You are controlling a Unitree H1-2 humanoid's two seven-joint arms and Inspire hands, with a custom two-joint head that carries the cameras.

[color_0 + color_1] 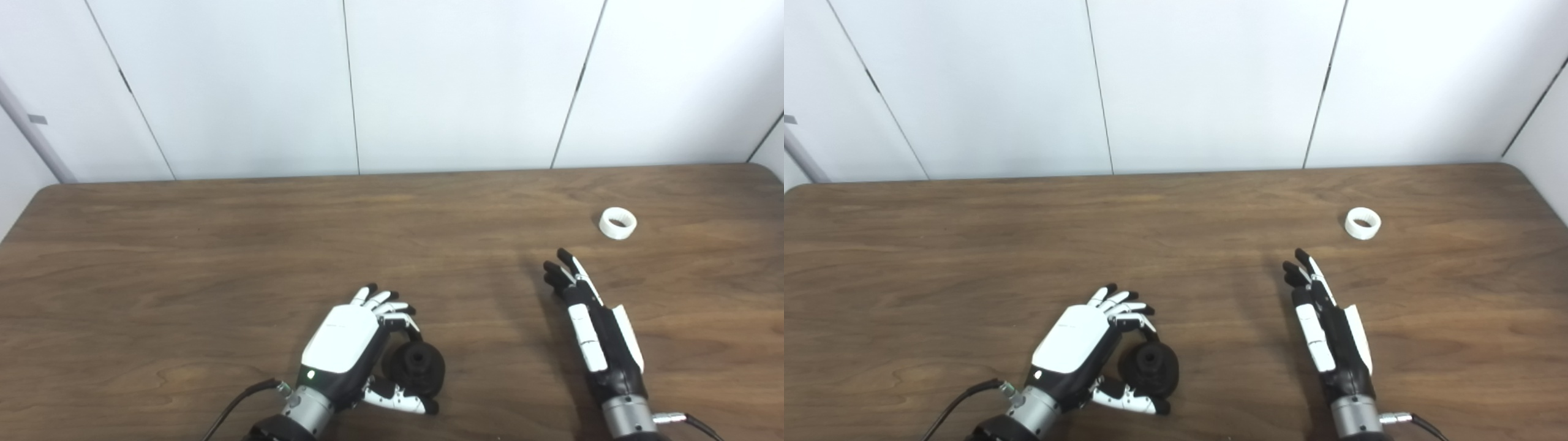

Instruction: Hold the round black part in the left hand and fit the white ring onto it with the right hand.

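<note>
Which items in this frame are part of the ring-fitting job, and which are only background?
Job items:
round black part, cupped in the left hand
white ring, lying alone on the table
right hand, open, short of the ring

Background:
table
white wall panels

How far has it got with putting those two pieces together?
Barely begun. The left hand curls around the round black part, though a firm grip isn't clear. The right hand, open and empty, lies short of the white ring, which still needs fetching and fitting.

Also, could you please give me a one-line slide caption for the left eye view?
Left hand cradles the round black part while the open right hand points toward the white ring lying on the table.
</note>
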